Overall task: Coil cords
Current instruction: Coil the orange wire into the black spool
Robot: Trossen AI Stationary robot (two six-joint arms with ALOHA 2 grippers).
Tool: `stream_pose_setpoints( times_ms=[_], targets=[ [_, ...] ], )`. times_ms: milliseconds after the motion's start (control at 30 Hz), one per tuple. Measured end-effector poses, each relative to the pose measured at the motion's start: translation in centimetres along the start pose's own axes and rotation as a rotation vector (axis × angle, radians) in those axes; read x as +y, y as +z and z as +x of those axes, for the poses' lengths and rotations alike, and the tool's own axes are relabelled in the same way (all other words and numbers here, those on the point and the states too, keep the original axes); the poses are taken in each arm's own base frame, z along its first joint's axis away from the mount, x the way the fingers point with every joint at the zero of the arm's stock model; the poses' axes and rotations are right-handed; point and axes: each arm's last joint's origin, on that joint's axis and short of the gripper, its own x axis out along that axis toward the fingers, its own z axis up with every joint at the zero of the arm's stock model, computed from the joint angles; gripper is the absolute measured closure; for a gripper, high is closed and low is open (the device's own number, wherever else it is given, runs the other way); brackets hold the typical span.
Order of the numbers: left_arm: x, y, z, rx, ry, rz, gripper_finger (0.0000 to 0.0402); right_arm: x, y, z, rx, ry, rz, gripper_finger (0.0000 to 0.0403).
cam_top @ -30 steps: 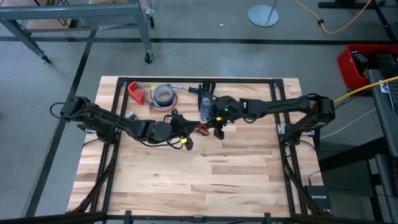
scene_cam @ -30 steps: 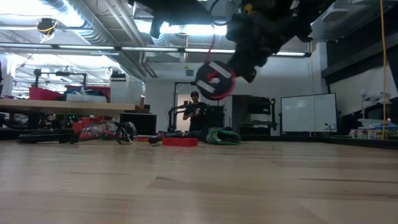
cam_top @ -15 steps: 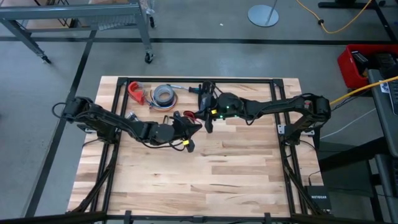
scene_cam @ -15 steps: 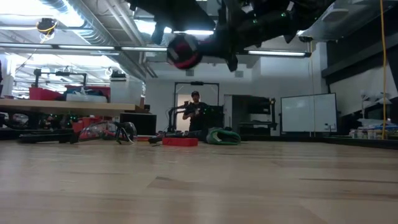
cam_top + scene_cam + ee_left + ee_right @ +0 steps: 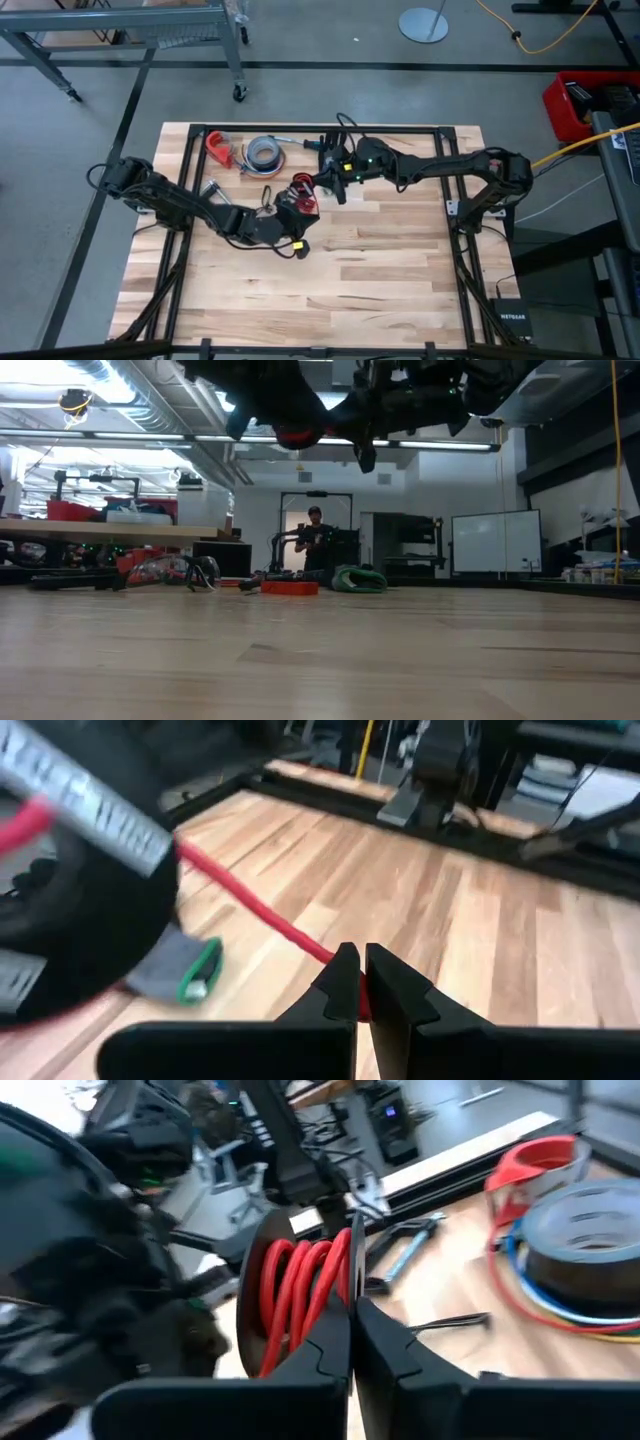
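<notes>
Above the counter (image 5: 380, 270), near its middle, both arms meet at a spool wound with red cord (image 5: 302, 191). Left claw (image 5: 360, 982) is clamped on a single red strand, apparently keeping it taut for winding. Right claw (image 5: 350, 1325) is pressed together at the spool's rim, likely steadying it; the coils sit just beyond its tips. Grey tape roll (image 5: 263, 152) lies apart, untouched.

White lettering "NETGEAR" on a small black box (image 5: 512, 319) on the floor beside the table's (image 5: 400, 260) near right corner, seen from above, dark printed lettering also on a white label on the spool, seen from the left wrist
</notes>
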Motion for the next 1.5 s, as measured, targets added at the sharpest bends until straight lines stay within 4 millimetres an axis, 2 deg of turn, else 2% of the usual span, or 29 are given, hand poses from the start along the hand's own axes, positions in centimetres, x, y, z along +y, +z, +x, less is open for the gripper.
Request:
stream_pose_setpoints(
  times_ms=[267,633,967,1300,1500],
  targets=[
    [-0.3,-1.3,-0.7,0.086,0.027,0.030,0.0401,-1.0,0.4,-0.8,0.073,0.187,0.053,0.0400],
    [-0.8,-2.1,-1.4,0.130,0.014,0.054,0.0401,-0.5,-0.2,-1.3,0.257,0.514,0.108,0.0400],
    [-1.6,-2.1,-2.0,0.108,-0.027,0.045,0.0401,-1.0,-2.1,-1.7,0.406,0.492,0.129,0.0400],
    [-1.4,-1.3,-1.6,0.052,-0.017,-0.012,0.0401,-1.2,-3.0,-2.0,0.449,0.495,0.061,0.0400],
    [-1.1,-0.5,-1.0,0.002,-0.014,-0.080,0.0401,0.2,-3.7,-1.4,0.448,0.529,-0.059,0.0400]
  ],
)
